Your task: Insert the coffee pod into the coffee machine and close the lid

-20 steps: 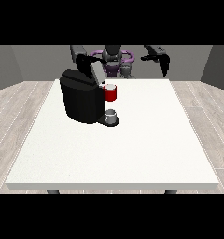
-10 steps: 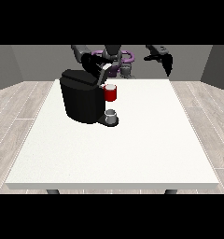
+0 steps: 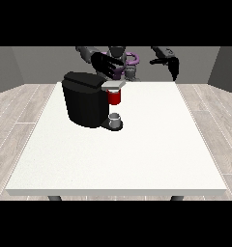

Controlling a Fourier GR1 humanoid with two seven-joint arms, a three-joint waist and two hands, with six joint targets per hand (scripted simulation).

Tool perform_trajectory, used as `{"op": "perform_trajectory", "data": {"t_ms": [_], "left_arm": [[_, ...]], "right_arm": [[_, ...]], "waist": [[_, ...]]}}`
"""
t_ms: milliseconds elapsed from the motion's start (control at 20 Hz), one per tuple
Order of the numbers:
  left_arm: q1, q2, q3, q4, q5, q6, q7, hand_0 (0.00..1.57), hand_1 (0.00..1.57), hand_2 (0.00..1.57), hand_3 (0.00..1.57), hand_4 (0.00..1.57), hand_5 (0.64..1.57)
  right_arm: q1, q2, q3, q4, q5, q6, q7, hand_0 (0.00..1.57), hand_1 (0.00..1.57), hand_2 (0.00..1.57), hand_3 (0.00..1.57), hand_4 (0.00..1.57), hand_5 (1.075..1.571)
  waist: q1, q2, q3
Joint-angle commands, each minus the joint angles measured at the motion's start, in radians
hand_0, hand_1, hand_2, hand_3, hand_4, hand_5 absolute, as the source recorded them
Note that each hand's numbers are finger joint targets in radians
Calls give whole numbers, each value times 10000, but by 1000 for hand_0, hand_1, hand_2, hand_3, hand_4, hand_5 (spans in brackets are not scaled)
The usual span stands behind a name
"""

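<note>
Hovering behind the boxy black coffee machine, the robot hand at the view's left spreads straight fingers; a small grey thing sits on its base, upper-left on the flat white surface.

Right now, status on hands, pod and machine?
Hand at the view's left open, above the coffee machine. Hand at the view's right raised, off the table. Grey thing on machine's base; can't confirm pod. Nothing blocking.

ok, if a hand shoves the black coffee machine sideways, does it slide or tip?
Probably slides rather than tips: the coffee machine looks squat with a broad body sitting flat on the table. It likely feels rigid and fairly heavy. A high push near the lid, where the hand at the view's left is, risks tipping more.
</note>
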Motion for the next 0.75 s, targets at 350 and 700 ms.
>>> {"op": "perform_trajectory", "data": {"t_ms": [350, 700], "left_arm": [[691, -438, -352, 172, -200, 236, -875, 0, 0, 0, 0, 165, 1571], [853, -174, -31, 148, 29, 284, -373, 0, 0, 0, 0, 192, 1571]], "right_arm": [[1156, 1072, 881, -690, -412, 272, -884, 0, 0, 0, 0, 259, 1571], [4206, 1101, 1755, -1490, -1926, 46, -1736, 0, 0, 0, 0, 157, 1571]], "waist": [[-450, -956, 0], [-1203, -1925, 5]]}}
